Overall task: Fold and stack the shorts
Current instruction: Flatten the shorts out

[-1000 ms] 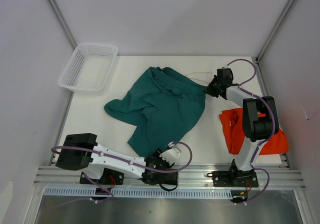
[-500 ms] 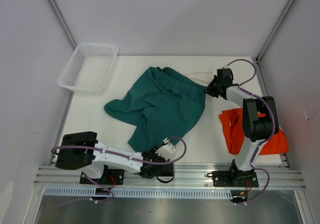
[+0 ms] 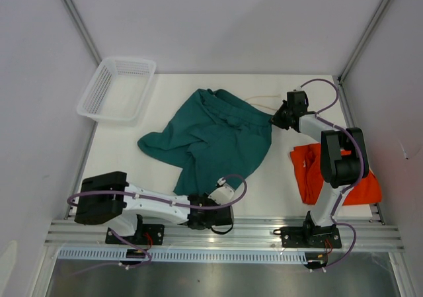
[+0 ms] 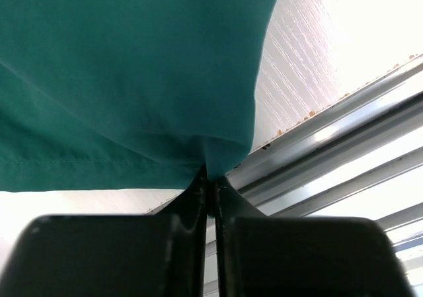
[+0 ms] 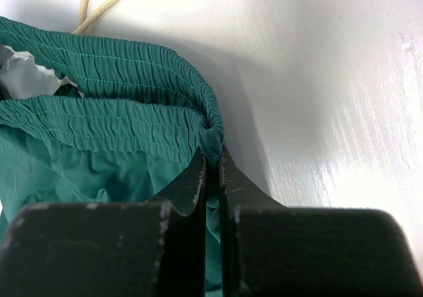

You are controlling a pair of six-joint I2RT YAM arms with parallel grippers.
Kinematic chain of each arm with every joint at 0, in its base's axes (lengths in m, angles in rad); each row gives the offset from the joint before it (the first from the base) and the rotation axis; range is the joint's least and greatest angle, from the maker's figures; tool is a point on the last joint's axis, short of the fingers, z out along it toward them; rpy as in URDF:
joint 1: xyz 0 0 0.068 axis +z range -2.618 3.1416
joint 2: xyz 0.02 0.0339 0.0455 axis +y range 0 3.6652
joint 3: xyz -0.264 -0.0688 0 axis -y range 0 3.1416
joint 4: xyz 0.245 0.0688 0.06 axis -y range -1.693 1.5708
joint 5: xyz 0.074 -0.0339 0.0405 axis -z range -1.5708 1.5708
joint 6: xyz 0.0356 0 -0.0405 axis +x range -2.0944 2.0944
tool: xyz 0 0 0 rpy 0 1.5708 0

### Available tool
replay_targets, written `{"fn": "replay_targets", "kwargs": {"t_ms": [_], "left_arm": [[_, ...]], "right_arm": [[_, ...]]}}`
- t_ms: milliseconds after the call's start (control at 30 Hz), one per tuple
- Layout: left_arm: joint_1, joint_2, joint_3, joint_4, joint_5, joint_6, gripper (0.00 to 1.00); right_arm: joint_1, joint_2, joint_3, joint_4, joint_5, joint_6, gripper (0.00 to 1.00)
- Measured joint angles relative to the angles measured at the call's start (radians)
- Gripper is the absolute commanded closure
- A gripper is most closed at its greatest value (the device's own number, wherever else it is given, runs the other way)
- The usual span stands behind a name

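Grips the near leg hem of the green shorts (image 3: 211, 135) with the left gripper (image 4: 210, 178), jaws pressed together on cloth. Pinches the waistband corner with the right gripper (image 5: 211, 155), likewise clamped. Looks mid-fold; probably calls next for carrying hem up toward waistband. Leaves the orange shorts (image 3: 305, 168) at far right, partly under the right arm.

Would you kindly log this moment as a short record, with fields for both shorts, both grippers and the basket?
green shorts: spread out in the middle, pinched at two ends
left gripper: shut on the green shorts' near hem
right gripper: shut on the green shorts' waistband
orange shorts: crumpled at the right, untouched
basket: far left corner
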Motion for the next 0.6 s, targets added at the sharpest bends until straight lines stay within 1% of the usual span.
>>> {"fn": "replay_targets", "kwargs": {"t_ms": [200, 300, 367, 467, 533, 600], "left_arm": [[0.019, -0.011, 0.008, -0.003, 0.026, -0.002, 1.00], [0.038, -0.049, 0.007, -0.017, 0.025, -0.002, 1.00], [0.047, -0.127, 0.007, -0.040, 0.032, -0.002, 1.00], [0.048, -0.321, 0.016, -0.074, 0.044, 0.000, 1.00], [0.048, -0.438, 0.051, -0.111, 0.051, 0.000, 1.00], [0.049, -0.532, 0.120, -0.159, 0.054, 0.003, 1.00]], "right_arm": [[0.000, -0.001, 0.000, -0.007, -0.004, 0.001, 1.00], [0.000, -0.013, 0.004, -0.053, 0.000, 0.004, 1.00], [-0.001, -0.036, 0.018, -0.115, 0.011, 0.009, 1.00], [-0.002, -0.109, 0.079, -0.255, 0.051, 0.028, 1.00], [-0.002, -0.161, 0.152, -0.357, 0.084, 0.043, 1.00], [-0.002, -0.218, 0.257, -0.462, 0.120, 0.063, 1.00]]}}
